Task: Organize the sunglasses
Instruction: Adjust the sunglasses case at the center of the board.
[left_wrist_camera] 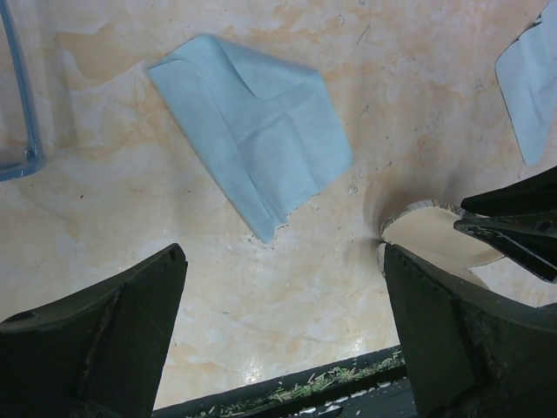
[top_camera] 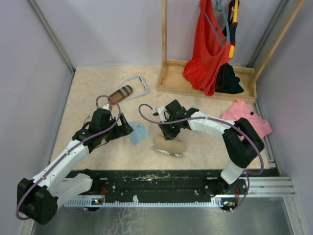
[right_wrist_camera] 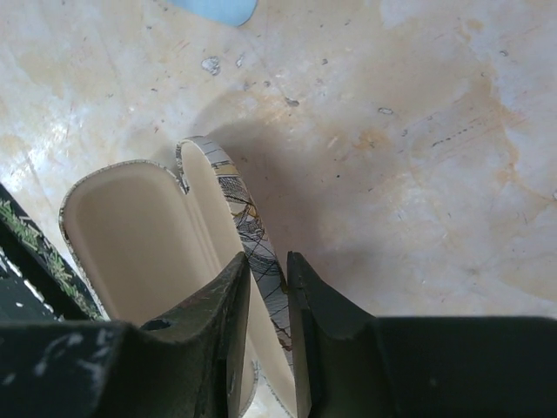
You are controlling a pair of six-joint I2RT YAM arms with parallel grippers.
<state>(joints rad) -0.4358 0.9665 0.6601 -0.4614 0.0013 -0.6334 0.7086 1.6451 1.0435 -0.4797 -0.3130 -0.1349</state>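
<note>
Observing my right fingers [right_wrist_camera: 213, 348] pinching the patterned lid [right_wrist_camera: 257, 244] of the open case [right_wrist_camera: 130, 235]; left fingers [left_wrist_camera: 104, 348] spread wide above the tabletop [left_wrist_camera: 261, 296], near a cloth [left_wrist_camera: 261, 131].

Glossy marbled tabletop [left_wrist_camera: 104, 209] — matt cloth [left_wrist_camera: 261, 131] (creased), smooth cream-lined case [right_wrist_camera: 139, 244].

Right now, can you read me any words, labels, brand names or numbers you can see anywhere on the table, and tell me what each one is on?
No text can be read in any view.
Patterned case: branch-like print only, no lettering.
Striped case: stripes only, too small for any mark to show.
Blue cloth: plain.
Red garment, pink cloth: no print seen.
White-framed sunglasses: too small to tell.
</note>
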